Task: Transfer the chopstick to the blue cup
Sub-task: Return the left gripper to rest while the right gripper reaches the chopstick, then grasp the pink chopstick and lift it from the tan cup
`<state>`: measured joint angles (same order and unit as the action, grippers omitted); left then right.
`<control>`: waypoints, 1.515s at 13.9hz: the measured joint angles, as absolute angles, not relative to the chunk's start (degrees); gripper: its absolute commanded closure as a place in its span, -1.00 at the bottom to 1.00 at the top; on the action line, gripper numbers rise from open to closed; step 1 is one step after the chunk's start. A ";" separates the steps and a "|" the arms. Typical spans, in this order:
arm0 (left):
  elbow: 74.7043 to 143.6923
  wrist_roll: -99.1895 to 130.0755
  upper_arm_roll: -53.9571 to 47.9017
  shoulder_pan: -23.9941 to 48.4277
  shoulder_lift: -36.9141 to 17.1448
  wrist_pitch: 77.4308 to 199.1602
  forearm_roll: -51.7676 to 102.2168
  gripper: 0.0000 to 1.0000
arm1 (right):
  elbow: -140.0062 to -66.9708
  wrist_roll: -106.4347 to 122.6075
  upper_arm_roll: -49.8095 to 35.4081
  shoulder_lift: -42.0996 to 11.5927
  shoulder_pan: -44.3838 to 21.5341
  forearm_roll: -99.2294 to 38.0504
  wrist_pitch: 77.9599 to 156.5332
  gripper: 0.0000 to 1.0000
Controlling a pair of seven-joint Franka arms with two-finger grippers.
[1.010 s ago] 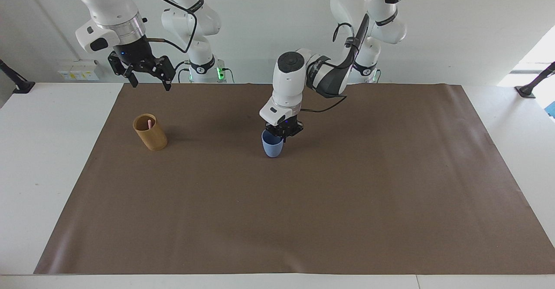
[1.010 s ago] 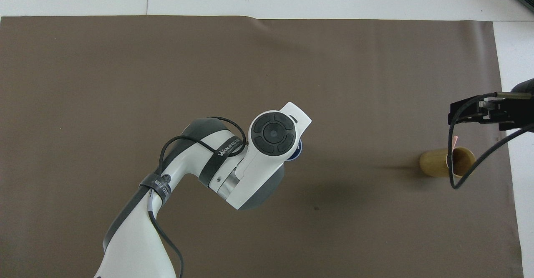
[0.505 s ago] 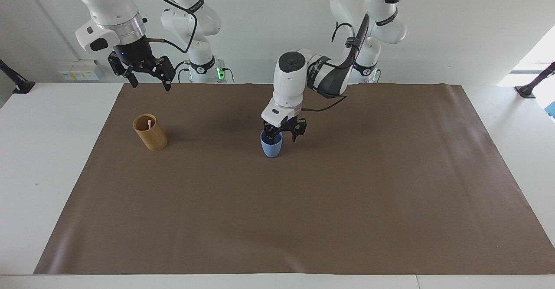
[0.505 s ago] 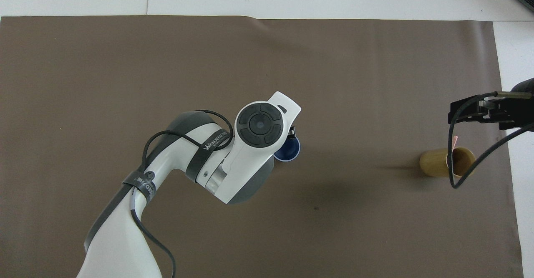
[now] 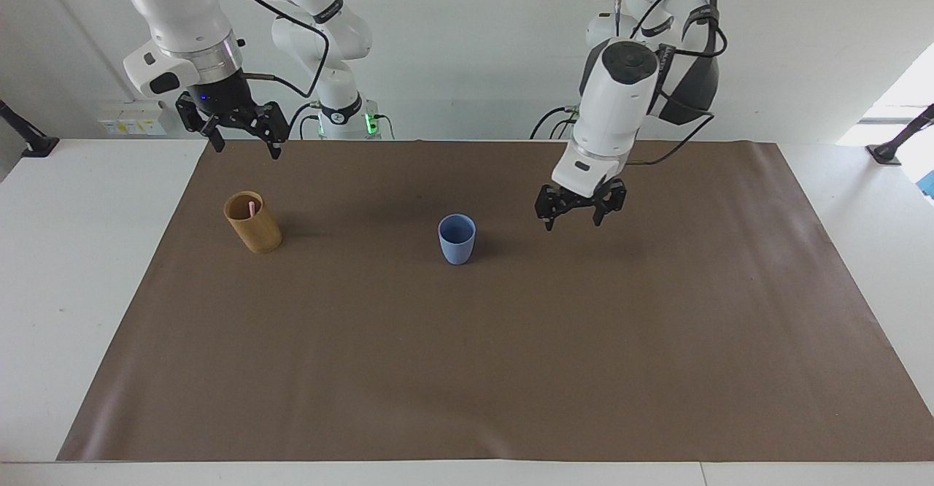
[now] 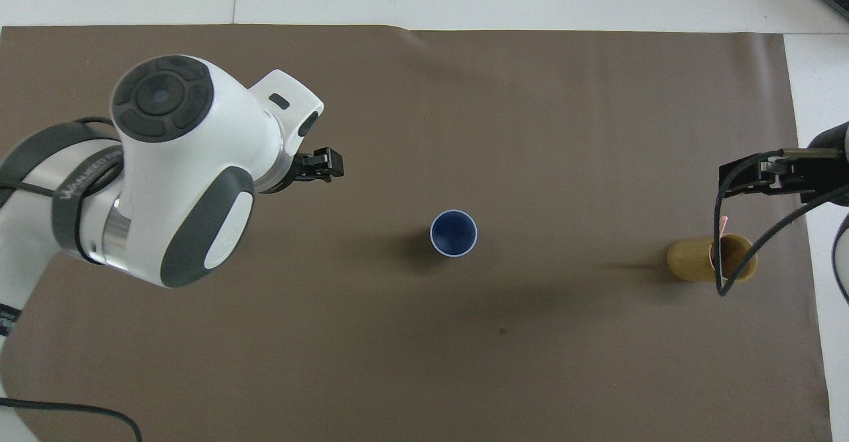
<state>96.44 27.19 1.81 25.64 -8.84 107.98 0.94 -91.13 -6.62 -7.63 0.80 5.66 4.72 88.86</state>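
The light blue cup (image 5: pixel 457 239) stands upright and empty in the middle of the brown mat; it also shows in the overhead view (image 6: pixel 454 233). A pink chopstick (image 5: pixel 251 209) stands in the tan cup (image 5: pixel 252 222) toward the right arm's end, and its tip shows in the overhead view (image 6: pixel 724 221). My left gripper (image 5: pixel 573 223) is open and empty, up over bare mat beside the blue cup toward the left arm's end. My right gripper (image 5: pixel 246 149) is open and empty, high over the mat above the tan cup (image 6: pixel 710 259).
The brown mat (image 5: pixel 511 369) covers most of the white table (image 5: pixel 80 267). The left arm's wrist (image 6: pixel 179 163) covers part of the mat in the overhead view. A cable (image 6: pixel 719 243) from the right arm hangs across the tan cup there.
My left gripper has opened, left the blue cup's rim, risen and swung toward the left arm's end. The blue cup stays upright. My right gripper has barely moved.
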 measured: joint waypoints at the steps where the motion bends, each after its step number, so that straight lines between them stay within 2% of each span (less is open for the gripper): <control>1: 96.50 25.02 1.80 23.55 -8.20 106.90 1.04 -1.00 | -92.72 -4.92 -7.53 0.67 5.84 5.51 90.10 -1.00; 5: 96.55 14.22 1.79 15.91 -6.46 100.81 1.21 -1.00 | -101.76 0.86 -7.42 -0.15 6.99 8.23 98.10 -1.00; 6: 96.55 11.33 1.81 13.91 -5.75 99.10 1.23 -1.00 | -103.56 1.89 -7.43 -0.51 6.99 9.23 99.28 -0.96; 8: 96.54 5.66 1.84 9.83 -4.12 95.67 1.24 -1.00 | -105.95 3.05 -7.46 -1.22 6.99 10.32 100.56 -0.72; 10: 96.48 0.80 1.94 6.74 -2.54 93.08 1.26 -1.00 | -108.08 3.63 -7.49 -1.39 6.98 11.33 102.31 -0.16; 13: 95.13 -0.76 1.92 5.50 -1.06 91.00 1.26 -1.00 | -110.72 5.03 -7.49 -1.37 6.99 13.99 104.85 0.84; 14: 93.95 -0.76 1.75 5.51 -0.85 90.17 1.26 -1.00 | -111.00 5.29 -7.50 -1.35 6.98 14.40 104.95 1.00; 18: 88.04 -0.76 1.65 5.51 -0.51 84.23 1.22 -1.00 | -111.07 5.75 -7.72 -0.88 6.77 14.92 104.56 1.00; 21: 86.85 -0.87 1.68 5.51 -0.03 83.02 1.23 -1.00 | -110.93 5.76 -7.72 0.52 6.74 14.93 103.24 1.00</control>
